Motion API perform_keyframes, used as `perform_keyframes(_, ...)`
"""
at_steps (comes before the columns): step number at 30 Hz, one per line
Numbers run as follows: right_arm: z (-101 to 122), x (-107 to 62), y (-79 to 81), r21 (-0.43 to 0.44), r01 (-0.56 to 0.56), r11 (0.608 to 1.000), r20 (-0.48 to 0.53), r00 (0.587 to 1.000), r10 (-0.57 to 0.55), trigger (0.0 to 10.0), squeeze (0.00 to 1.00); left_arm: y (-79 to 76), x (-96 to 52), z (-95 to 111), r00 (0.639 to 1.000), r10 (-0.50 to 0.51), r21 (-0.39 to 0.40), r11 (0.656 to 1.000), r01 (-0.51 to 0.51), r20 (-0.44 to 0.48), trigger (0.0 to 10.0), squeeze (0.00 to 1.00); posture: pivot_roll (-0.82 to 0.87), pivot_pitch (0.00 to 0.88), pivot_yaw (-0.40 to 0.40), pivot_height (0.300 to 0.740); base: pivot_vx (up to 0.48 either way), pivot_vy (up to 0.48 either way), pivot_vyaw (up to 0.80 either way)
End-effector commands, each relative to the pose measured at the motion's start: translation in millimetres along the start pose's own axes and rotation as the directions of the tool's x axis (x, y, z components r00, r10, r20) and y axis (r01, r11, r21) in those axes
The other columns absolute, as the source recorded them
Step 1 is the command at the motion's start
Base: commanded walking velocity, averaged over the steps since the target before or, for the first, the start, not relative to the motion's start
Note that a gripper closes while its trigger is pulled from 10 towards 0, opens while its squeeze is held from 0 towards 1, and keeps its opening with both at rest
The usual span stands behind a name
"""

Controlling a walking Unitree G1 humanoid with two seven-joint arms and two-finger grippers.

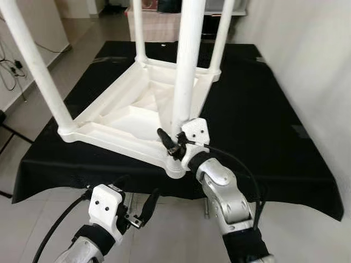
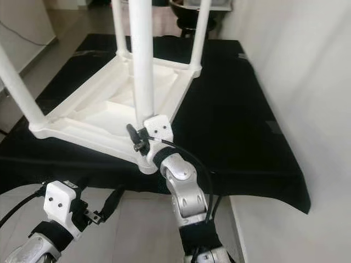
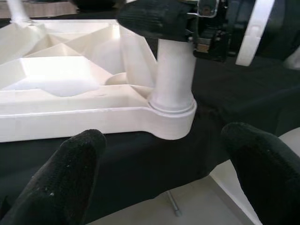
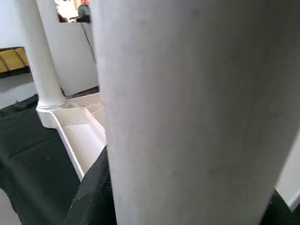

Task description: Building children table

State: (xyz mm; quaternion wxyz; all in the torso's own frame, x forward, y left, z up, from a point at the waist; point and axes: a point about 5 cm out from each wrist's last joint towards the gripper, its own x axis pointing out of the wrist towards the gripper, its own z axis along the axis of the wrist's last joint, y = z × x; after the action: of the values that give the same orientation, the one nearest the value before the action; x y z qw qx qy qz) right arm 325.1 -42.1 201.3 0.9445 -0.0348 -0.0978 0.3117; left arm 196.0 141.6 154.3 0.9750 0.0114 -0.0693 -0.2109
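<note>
White plastic table [image 1: 137,118]: laid upside down on a black cloth [image 1: 263,126], centre to upper left of the left eye frame, its ribbed underside turned up. Four white legs are seen standing upright from its corners: near-left leg [image 1: 38,66] at the left edge of the frame, two far legs [image 1: 138,30] at the top, near-right leg [image 1: 186,66] at centre.

Right pincer [image 1: 174,143]: at centre of the left eye frame, closed around the near-right leg just above its corner socket [image 3: 171,110]; one black finger [image 1: 164,138] is seen lying against the left side of the leg, and the wrist's white housing sits to the leg's right. In the right wrist frame the leg is pressed close between the dark pads. The silver right arm [image 1: 227,200] rises from the lower right of the frame.

Left pincer [image 1: 137,205]: at lower left of the left eye frame, below the cloth's front edge, over pale floor [image 1: 175,230]; fingers [image 3: 70,173] spread apart, nothing held. It is pointed at the same corner socket, near it yet apart.

Surroundings: a white wall [image 1: 318,66] is seen along the right of the frame; cables [image 1: 13,68] lie at the far left
</note>
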Motion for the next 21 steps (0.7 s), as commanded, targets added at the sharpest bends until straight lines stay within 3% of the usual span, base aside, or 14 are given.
perform_keyframes(1,8.1,7.6,12.1,0.015,-0.125,0.992,0.038,0.991,0.124,10.0,1.00,-0.3,-2.6,-3.1,1.000,0.005,0.005,1.000,-0.005,-0.020,10.0,0.00,-0.01,0.150,-0.058,0.740,0.000,0.000,0.00)
perform_keyframes(4,10.7,8.9,13.3,0.023,-0.159,0.987,0.042,0.987,0.158,10.0,1.00,-0.6,-2.6,-2.9,1.000,0.003,0.005,1.000,-0.003,-0.020,10.0,0.00,-0.01,0.150,-0.058,0.740,0.000,0.000,0.00)
perform_keyframes(5,15.3,11.5,13.0,0.022,-0.225,0.974,0.047,0.973,0.224,10.0,1.00,-1.0,-2.5,-2.5,1.000,0.002,0.004,1.000,-0.002,-0.019,10.0,0.00,0.00,0.157,-0.058,0.740,0.000,0.000,0.00)
perform_keyframes(6,21.5,14.8,12.4,-0.011,-0.357,0.934,0.044,0.933,0.357,10.0,0.95,-2.1,-2.7,-1.6,1.000,0.000,0.002,1.000,0.000,-0.017,10.0,0.00,-0.01,0.165,-0.062,0.740,0.000,0.000,0.00)
perform_keyframes(7,21.5,14.8,12.4,-0.011,-0.357,0.934,0.044,0.933,0.357,10.0,0.95,-2.1,-2.7,-1.6,1.000,0.000,0.002,1.000,0.000,-0.017,10.0,0.00,-0.01,0.165,-0.062,0.740,0.000,0.000,0.00)
perform_keyframes(8,23.8,15.3,11.7,-0.080,-0.517,0.852,0.011,0.854,0.520,10.0,0.00,-3.5,-3.3,-0.4,1.000,-0.002,0.002,1.000,0.002,-0.014,10.0,0.00,0.01,0.175,-0.064,0.740,0.000,0.000,0.00)
perform_keyframes(9,23.8,15.3,11.7,-0.080,-0.517,0.852,0.011,0.854,0.520,10.0,0.00,-3.5,-3.3,-0.4,1.000,-0.002,0.002,1.000,0.002,-0.014,10.0,0.00,0.01,0.175,-0.064,0.740,0.000,0.000,0.00)
perform_keyframes(10,23.1,14.5,11.2,-0.101,-0.577,0.810,-0.010,0.815,0.579,10.0,0.00,-3.9,-3.7,0.1,1.000,-0.001,0.002,1.000,0.001,-0.013,10.0,0.00,0.01,0.178,-0.063,0.740,0.000,0.000,0.00)
perform_keyframes(11,23.1,14.5,11.2,-0.101,-0.577,0.810,-0.010,0.815,0.579,10.0,0.00,-3.9,-3.7,0.1,1.000,-0.001,0.002,1.000,0.001,-0.013,10.0,0.00,0.01,0.178,-0.063,0.740,0.000,0.000,0.00)
perform_keyframes(13,20.1,14.2,7.9,-0.093,-0.660,0.746,-0.042,0.751,0.659,10.0,0.00,-4.4,-4.5,0.9,1.000,0.000,0.002,1.000,0.000,-0.014,10.0,0.00,0.02,0.182,-0.062,0.740,0.000,0.000,0.00)
perform_keyframes(14,20.1,14.2,7.9,-0.093,-0.660,0.746,-0.042,0.751,0.659,10.0,0.00,-4.4,-4.5,0.9,1.000,0.000,0.002,1.000,0.000,-0.014,10.0,0.00,0.02,0.182,-0.062,0.740,0.000,0.000,0.00)
perform_keyframes(18,27.8,23.6,-5.1,-0.041,-0.753,0.657,-0.044,0.658,0.752,10.0,0.00,-7.1,-9.4,3.8,1.000,-0.005,0.003,1.000,0.005,-0.020,10.0,0.00,0.06,0.215,-0.065,0.740,0.000,0.000,0.00)
perform_keyframes(21,31.6,26.1,-9.6,-0.029,-0.776,0.630,-0.045,0.631,0.774,10.0,0.00,-8.0,-11.0,4.4,1.000,-0.005,0.003,1.000,0.005,-0.023,10.0,0.00,0.07,0.224,-0.069,0.740,0.000,0.000,0.00)
